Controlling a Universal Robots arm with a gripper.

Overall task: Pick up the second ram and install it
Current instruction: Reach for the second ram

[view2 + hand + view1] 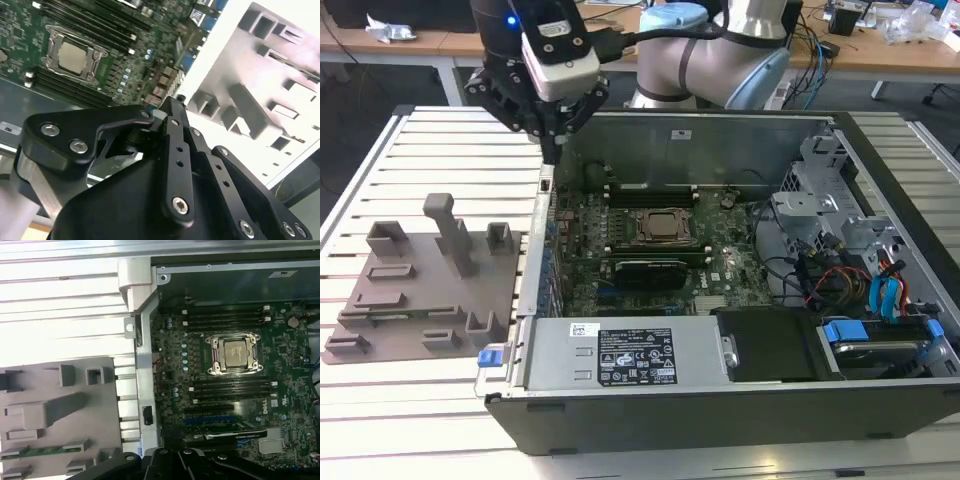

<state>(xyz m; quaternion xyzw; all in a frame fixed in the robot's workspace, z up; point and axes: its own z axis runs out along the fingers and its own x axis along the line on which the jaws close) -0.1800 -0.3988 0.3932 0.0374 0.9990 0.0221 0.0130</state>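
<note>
- Presently, we find the black two-finger gripper (pixel 552 143) hanging above the far corner of the open dark metal computer case (pixel 720 420), over the case wall on the exterior view's left.
- We read its jaws as drawn together to a narrow tip in the exterior view. Nothing green shows between them, so we judge the gripper to be carrying nothing.
- The second ram (pixel 42 450), a long thin green circuit-board stick, lies flat on the grey plastic tray (pixel 420 300) with raised blocks. It is seated between low blocks at the tray's near edge.
- The tray rests on the white slatted table (pixel 450 150), just beside the case and outside it, on the exterior view's left.
- Key relation: the second ram lies well apart from the gripper. From the gripper it is toward the exterior view's left and toward the near edge of the table, on the other side of the case wall from the green motherboard (pixel 170 365).
- Long axis: in the first wrist view the stick runs roughly parallel to the black memory slots (pixel 232 387) beside the square metal CPU socket (pixel 236 354). It therefore lies roughly crosswise to the case wall that separates them.
- We judge that the pick-up of the second ram is not yet made.
</note>
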